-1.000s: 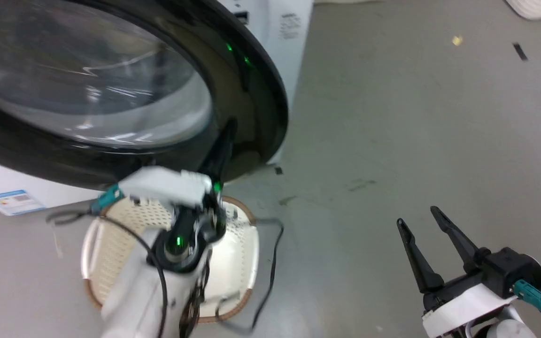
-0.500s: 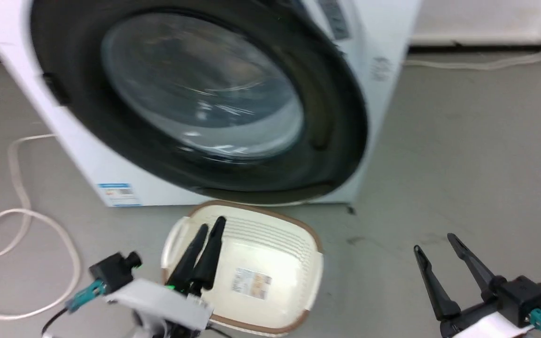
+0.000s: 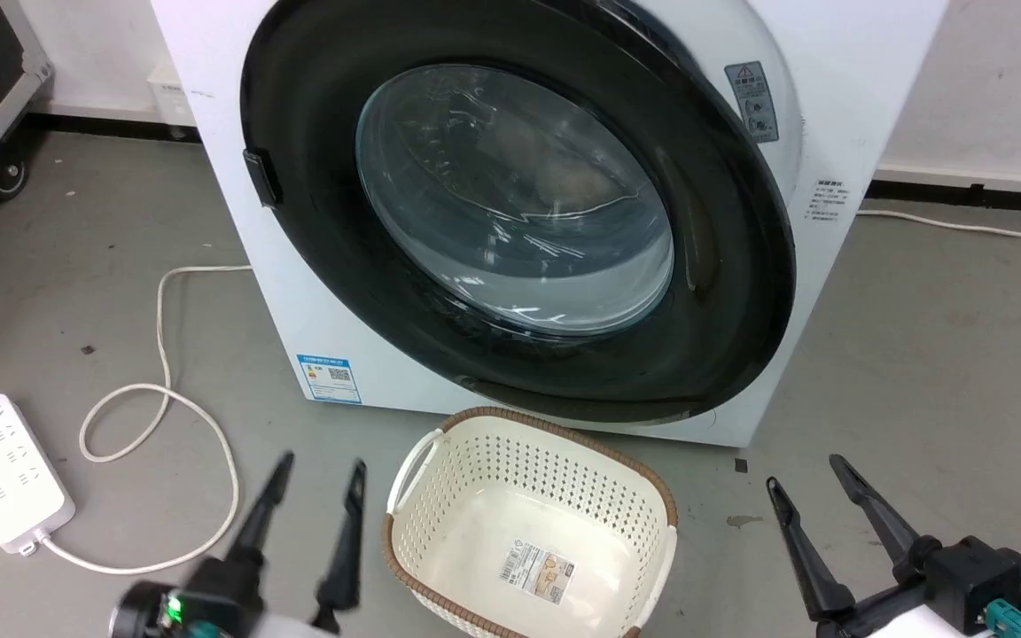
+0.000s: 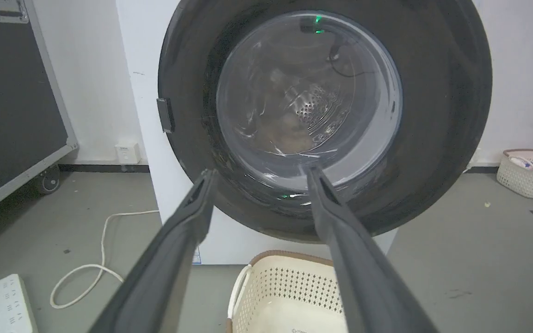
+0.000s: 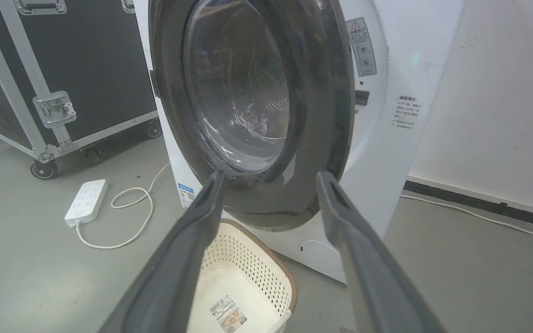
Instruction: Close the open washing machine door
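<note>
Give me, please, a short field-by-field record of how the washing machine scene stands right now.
door: washing machine door stands partly open, its right edge off the washing machine front; not latched
left gripper: open, holding nothing, apart from door
right gripper: open, holding nothing
basket: on floor before the machine, below the door
power strip: on floor, robot's left

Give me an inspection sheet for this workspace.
Surface: grey floor, a few dark marks.
Job's things: washing machine door partly open, its right edge off the washing machine front; not latched.
Clutter: empty cream laundry basket below the door.
Pincers: left pincer and right pincer open, holding nothing, clear of the door.
Cables: power strip with looped white cord at left; white cable on the floor at far right.
Surroundings: wheeled black case, white wall, second basket.
</note>
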